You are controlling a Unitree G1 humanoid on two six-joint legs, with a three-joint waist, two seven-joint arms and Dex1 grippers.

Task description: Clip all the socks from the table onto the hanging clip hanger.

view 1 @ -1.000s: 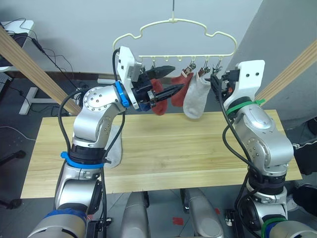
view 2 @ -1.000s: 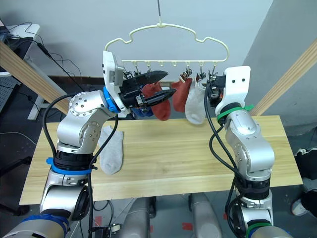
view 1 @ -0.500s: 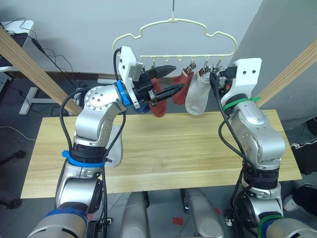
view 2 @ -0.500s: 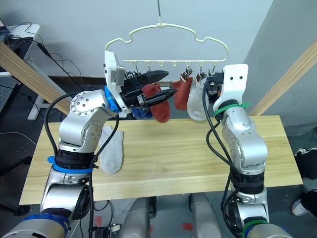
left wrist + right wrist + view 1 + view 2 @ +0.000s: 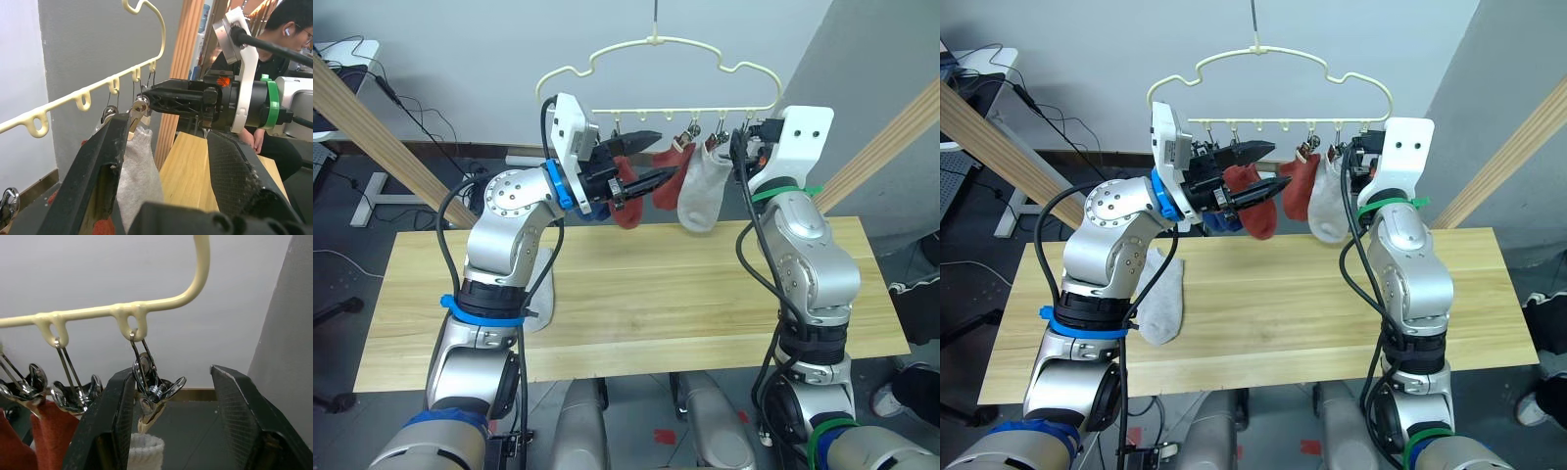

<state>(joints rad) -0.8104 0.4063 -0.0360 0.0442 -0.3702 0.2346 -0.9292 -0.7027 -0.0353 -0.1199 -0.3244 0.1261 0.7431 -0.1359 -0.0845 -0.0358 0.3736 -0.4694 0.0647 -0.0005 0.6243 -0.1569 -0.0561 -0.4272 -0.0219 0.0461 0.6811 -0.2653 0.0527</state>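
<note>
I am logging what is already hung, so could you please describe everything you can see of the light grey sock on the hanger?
The light grey sock is a short ankle sock of soft fabric with a ribbed cuff. It hangs limp by its cuff from a metal clip at the right end of the pale yellow clip hanger, above the table. A rust-red sock hangs against its left side. The open right pincer straddles its clip.
</note>
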